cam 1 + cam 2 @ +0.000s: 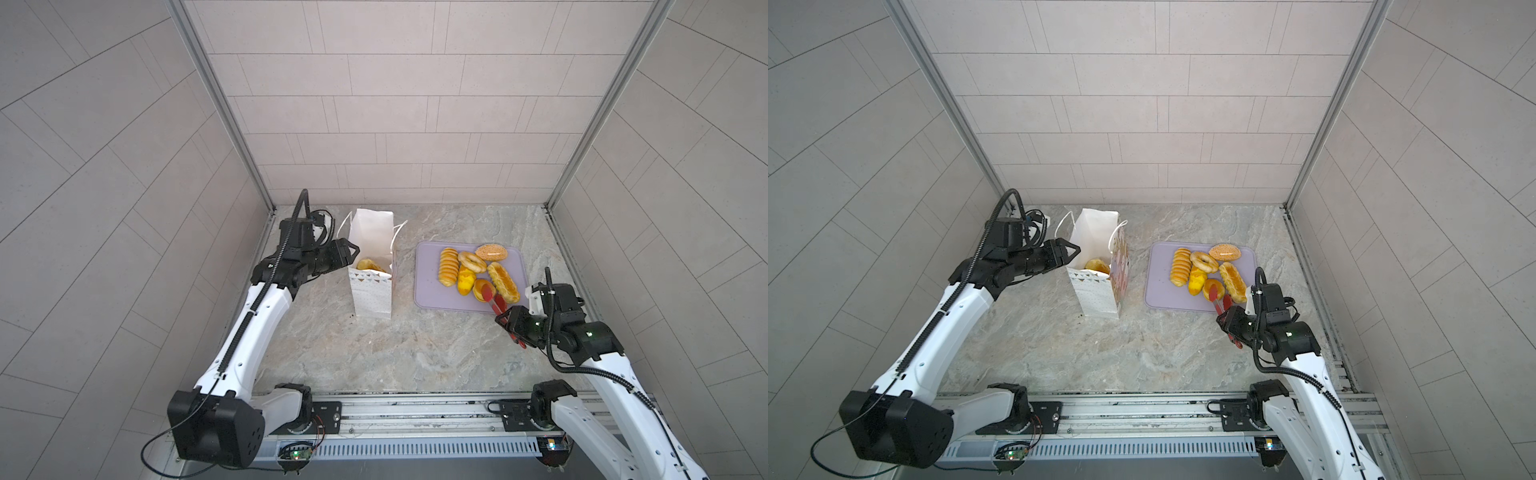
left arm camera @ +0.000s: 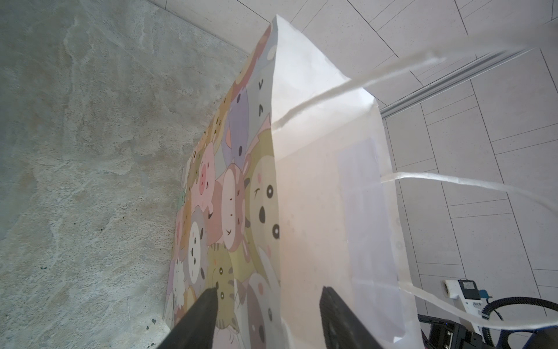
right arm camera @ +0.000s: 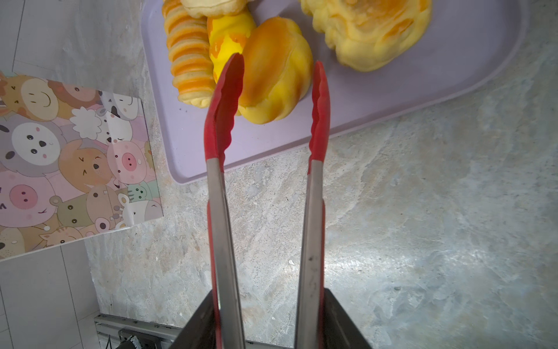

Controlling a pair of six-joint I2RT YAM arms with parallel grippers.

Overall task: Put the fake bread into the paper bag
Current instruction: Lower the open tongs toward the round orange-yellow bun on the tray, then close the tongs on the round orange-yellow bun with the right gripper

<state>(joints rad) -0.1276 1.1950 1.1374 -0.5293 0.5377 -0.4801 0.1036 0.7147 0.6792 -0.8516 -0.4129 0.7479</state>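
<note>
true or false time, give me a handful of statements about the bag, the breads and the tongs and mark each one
1. A yellow toy bread lies inside the upright white paper bag. True.
2. The right gripper holds red-tipped metal tongs. True.
3. The tongs' tips flank the seeded tan bun. False: they flank the smooth orange oval bread.
4. The flat lilac tray is bare. False: six toy breads lie on it.
5. The left gripper is clamped on a cord handle. False: its jaws stand open close to the bag.
</note>
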